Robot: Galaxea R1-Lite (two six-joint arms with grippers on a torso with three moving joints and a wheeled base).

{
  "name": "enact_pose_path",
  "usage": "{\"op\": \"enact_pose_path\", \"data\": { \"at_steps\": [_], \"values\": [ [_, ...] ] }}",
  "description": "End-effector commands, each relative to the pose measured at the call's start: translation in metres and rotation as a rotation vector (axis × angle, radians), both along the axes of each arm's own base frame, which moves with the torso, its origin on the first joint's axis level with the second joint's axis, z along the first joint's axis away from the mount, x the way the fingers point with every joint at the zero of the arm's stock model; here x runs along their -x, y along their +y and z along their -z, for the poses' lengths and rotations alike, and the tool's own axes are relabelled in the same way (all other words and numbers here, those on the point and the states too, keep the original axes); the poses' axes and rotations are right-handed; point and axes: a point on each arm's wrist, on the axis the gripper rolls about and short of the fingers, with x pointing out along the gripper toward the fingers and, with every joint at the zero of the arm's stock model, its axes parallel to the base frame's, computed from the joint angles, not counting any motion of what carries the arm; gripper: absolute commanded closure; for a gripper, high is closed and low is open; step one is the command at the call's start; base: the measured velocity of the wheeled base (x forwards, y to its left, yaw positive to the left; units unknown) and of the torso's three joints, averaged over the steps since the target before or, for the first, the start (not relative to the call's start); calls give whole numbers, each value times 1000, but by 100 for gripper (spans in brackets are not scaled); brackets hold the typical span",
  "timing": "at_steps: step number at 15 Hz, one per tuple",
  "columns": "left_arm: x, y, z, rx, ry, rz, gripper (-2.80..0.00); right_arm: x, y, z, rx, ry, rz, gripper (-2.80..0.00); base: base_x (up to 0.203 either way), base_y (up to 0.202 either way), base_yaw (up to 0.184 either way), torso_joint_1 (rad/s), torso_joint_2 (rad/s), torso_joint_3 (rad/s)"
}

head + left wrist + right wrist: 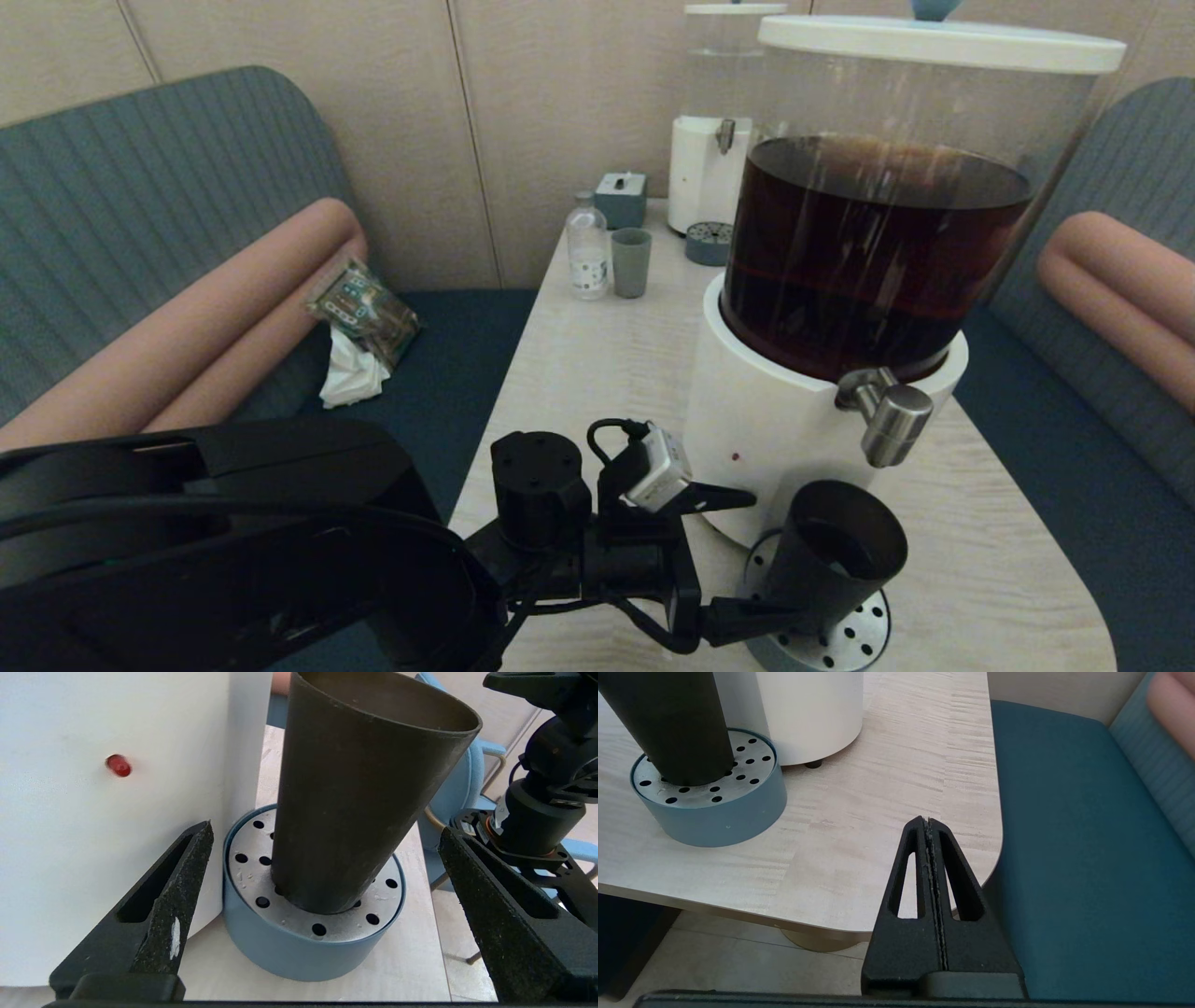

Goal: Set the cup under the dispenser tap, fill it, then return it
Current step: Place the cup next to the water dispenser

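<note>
black cup (834,551) standing on perforated steel drip tray (854,635) with blue-grey wall, right below dispenser tap (887,415), a brushed-steel spout jutting from white base (766,439) of large dispenser. clear tank (878,243) above base, holding dark brown liquid up to well over half, capped with white lid (934,42). a little dark liquid visible at bottom of cup in head view (level hard to judge). left gripper (747,551) at near side of cup, jaws spread wide and released, nothing clasped; in left wrist view, one rough black finger (173,896) just beside white base, other finger (495,914) off on far side of cup (355,798), neither touching it, cup leaning in that view only from camera angle. small red dot (118,765) on white base. right gripper (930,826) parked low beside table corner, over blue seat (1078,849), fingers pressed flat together, gripping nothing; cup (668,723) and drip tray (719,812) seen from there on pale wood table (878,788). farther back on table (597,355): small clear bottle (587,247), grey-green cup (631,262) just beside it, small grey box (621,198), and smaller white-based dispenser (714,140) with own little tray. on left bench (439,373), crumpled snack packet (364,313) and white tissue (353,378) near pink bolster (187,336).
</note>
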Motion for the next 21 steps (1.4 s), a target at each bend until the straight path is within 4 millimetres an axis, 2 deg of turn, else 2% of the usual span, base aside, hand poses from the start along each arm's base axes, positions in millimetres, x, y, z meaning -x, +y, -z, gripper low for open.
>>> {"op": "enact_pose_path", "data": {
  "at_steps": [1, 21],
  "values": [
    [1, -2, 0, 6, -6, 11, -280, 0, 0, 0, 1, -1, 0, 0, 0, 0, 0, 0, 0, 0],
    [4, -44, -1, -1, -39, 86, -280, 0, 0, 0, 1, -1, 0, 0, 0, 0, 0, 0, 0, 0]
  ]
}}
